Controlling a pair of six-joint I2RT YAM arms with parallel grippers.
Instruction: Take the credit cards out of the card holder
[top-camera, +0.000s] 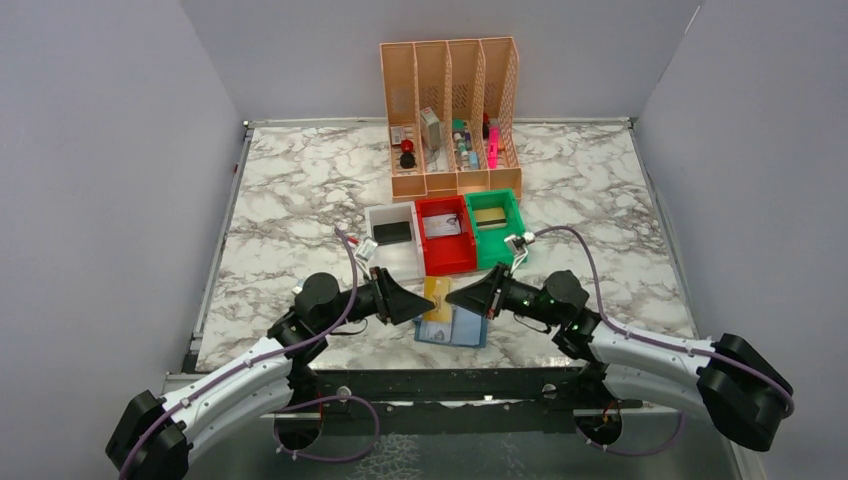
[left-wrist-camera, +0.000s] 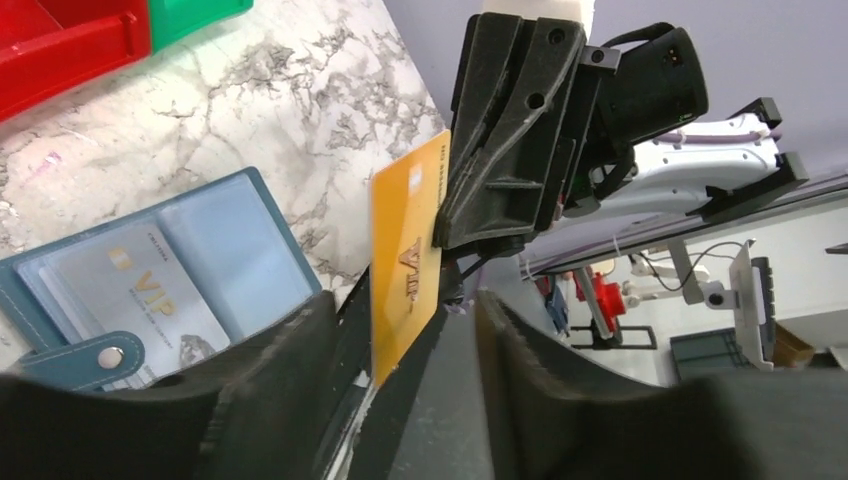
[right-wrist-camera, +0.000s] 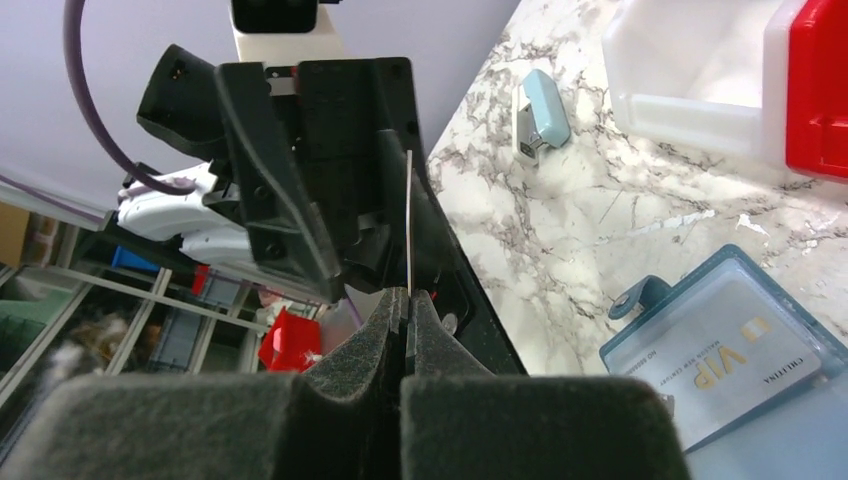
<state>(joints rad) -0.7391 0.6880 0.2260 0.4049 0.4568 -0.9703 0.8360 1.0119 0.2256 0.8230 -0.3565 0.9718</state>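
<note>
Hidden or unclear:
- My right gripper (right-wrist-camera: 408, 312) is clamped on the gold card (left-wrist-camera: 405, 265). In the right wrist view the card is edge-on, a thin pale line rising from between the closed pads, and neither face shows.
- My left gripper (left-wrist-camera: 415, 385) stands with its jaws apart. The card's lower end drops into that gap, nearer one pad. I cannot tell whether it touches that pad.
- From above, the two black gripper heads meet nose to nose and cover only part of the card. A wide gold patch shows between and beyond them.
- The silvery-grey VIP card (right-wrist-camera: 735, 355) sits in a clear pocket of the card holder (left-wrist-camera: 230, 245), and the pocket film dulls its print.
- There is a small pale-blue and white object (right-wrist-camera: 540, 115) beyond my right jaws. I cannot identify it.

Edges and room:
- The card holder lies open and flat on the marble table (top-camera: 290, 200), directly under both jaws. Its snap tab (left-wrist-camera: 95, 355) is at the left edge.
- The gold card is lifted clear of the holder.
- The white bin (right-wrist-camera: 690, 70), red bin (left-wrist-camera: 70, 40) and green bin (left-wrist-camera: 190, 15) stand just past the jaws.
- Bare marble spreads outboard of my left jaws.
- The table's near edge is close behind the holder.
</note>
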